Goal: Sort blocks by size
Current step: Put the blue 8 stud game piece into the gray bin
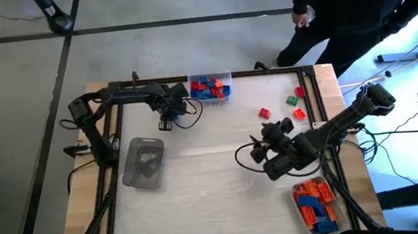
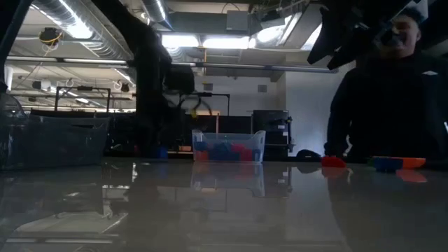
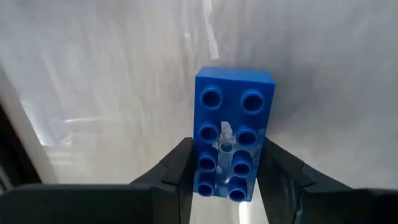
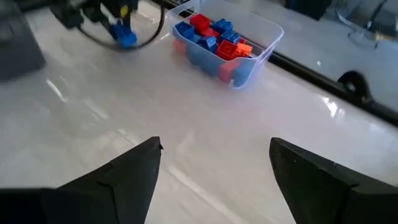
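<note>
A blue two-by-four studded block (image 3: 230,134) lies studs up on the white table top, near the far edge left of centre. My left gripper (image 1: 167,121) points down over it, shut on it; the right wrist view shows that gripper and block (image 4: 126,37) from afar. My right gripper (image 4: 214,146) hangs open above the table's right half (image 1: 263,149), with nothing between its fingers. Loose red blocks (image 1: 265,113) (image 1: 300,113) and a green one (image 1: 291,100) lie at the far right. My left gripper pinches the blue block's two long sides (image 3: 200,177) between its two fingers, at the end nearer the wrist. The fingers (image 3: 180,168) come from above, pointing steeply down. The block lies flat, studs up, its other end (image 3: 235,84) reaching out past the fingertips.
A clear tray (image 1: 210,87) of blue and red blocks stands at the far edge, beside the left gripper. A second tray (image 1: 318,203), with orange and blue blocks, sits at the near right; another clear tray (image 1: 144,164) at the left. A person (image 1: 337,2) stands beyond the far right corner.
</note>
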Tool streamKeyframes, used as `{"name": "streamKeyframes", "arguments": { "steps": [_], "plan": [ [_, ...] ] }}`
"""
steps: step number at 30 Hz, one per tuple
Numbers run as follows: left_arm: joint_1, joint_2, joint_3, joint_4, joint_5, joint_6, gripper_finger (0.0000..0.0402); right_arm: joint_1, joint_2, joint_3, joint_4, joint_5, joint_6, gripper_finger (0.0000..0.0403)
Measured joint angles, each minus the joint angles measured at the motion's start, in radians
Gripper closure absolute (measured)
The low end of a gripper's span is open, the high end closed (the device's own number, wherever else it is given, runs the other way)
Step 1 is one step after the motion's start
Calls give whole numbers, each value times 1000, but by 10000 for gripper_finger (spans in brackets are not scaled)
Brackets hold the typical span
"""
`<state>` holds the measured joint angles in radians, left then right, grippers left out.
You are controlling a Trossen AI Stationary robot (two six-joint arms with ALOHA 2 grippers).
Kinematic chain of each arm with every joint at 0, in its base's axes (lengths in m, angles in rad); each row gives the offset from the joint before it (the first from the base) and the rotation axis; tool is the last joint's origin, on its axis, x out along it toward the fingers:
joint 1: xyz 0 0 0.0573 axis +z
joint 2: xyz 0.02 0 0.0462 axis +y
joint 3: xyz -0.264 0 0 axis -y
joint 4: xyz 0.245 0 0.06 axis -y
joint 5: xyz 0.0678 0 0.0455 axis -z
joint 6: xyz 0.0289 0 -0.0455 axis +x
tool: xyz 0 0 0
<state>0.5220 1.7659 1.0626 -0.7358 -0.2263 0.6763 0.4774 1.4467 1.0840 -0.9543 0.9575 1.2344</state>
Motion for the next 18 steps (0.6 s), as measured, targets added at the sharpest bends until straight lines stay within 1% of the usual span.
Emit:
{"name": "streamKeyframes", "arguments": {
  "steps": [2, 5, 7, 9, 12, 14, 16, 18],
  "plan": [
    [-23, -35, 11, -11, 2, -46, 283, 0, 0, 0, -1, 0, -50, 104],
    [-67, -97, 11, -19, 10, -118, 283, 0, 2, 0, 2, 26, -65, 104],
    [-102, -149, 10, -11, 50, -165, 282, 0, 12, 0, 16, 56, -110, 104],
    [-137, -207, 11, 3, 123, -207, 277, 0, 15, 0, 27, 71, -168, 104],
    [-185, -288, -18, 82, 227, -265, 272, 0, 22, 0, 87, 111, -266, 104],
    [-215, -344, -50, 158, 281, -285, 270, 0, 24, -1, 141, 116, -334, 104],
    [-245, -386, -85, 235, 324, -313, 269, -7, 28, -3, 220, 93, -427, 104],
    [-277, -417, -125, 310, 351, -338, 268, -18, 29, -24, 343, 43, -544, 104]
  ]
}}
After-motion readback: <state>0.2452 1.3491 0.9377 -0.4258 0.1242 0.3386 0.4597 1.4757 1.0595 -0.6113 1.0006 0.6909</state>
